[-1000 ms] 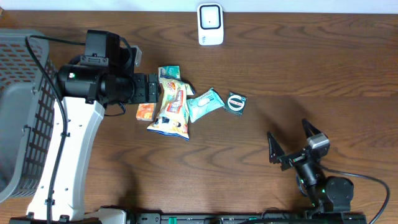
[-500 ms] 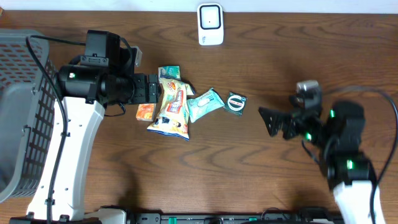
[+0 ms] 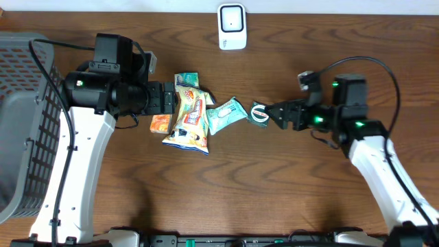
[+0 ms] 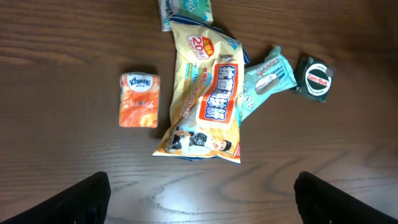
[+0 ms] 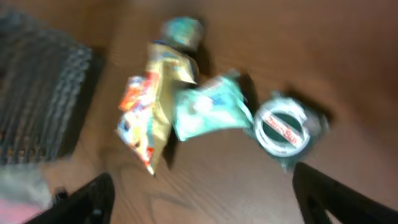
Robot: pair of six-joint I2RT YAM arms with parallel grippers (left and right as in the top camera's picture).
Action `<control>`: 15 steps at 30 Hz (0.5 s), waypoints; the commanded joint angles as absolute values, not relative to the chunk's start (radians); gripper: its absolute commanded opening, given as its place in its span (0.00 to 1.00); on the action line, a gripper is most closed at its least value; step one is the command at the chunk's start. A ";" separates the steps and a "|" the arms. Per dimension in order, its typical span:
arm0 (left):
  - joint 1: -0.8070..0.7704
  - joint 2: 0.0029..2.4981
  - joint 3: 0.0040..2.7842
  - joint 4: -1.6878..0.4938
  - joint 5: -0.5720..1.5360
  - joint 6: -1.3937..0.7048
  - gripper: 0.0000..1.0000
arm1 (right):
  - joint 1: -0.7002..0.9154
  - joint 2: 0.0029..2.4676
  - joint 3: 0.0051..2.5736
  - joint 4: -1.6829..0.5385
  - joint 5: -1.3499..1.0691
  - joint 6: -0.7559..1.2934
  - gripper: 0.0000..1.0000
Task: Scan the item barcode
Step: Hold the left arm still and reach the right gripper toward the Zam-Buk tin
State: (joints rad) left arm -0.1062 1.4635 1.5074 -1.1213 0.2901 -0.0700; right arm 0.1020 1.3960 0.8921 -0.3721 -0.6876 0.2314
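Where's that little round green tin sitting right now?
From overhead, the green tin lies slightly right of centre, at the right end of the item cluster, just beside the teal packet, below and right of the white scanner.

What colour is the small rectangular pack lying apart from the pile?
The small pack is orange, white at one end; clearest in the left wrist view.

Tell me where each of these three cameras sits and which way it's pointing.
Overhead: fixed above the table, facing straight down; left arm, right arm, basket and scanner show.
Left wrist: on the left arm, looking down at the yellow bag; its fingertips fill the bottom corners.
Right wrist: on the right arm, tilted toward the round tin, blurred; fingertips in the bottom corners.
Shared: both wrist views show the yellow bag, teal packet and tin.
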 commanded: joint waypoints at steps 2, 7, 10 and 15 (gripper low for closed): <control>-0.101 1.478 1.496 -1.124 0.299 -0.053 0.94 | 0.207 1.471 0.909 -0.399 -0.320 0.596 0.72; -0.101 1.503 1.496 -1.124 0.299 -0.053 0.94 | 0.270 1.563 0.909 -0.341 -0.227 0.690 0.63; -0.101 1.512 1.496 -1.119 0.299 -0.053 0.94 | 0.270 1.632 0.909 -0.313 -0.227 0.702 0.52; -0.101 1.517 1.495 -1.117 0.299 -0.053 0.94 | 0.270 1.713 0.909 -0.250 -0.246 0.702 0.46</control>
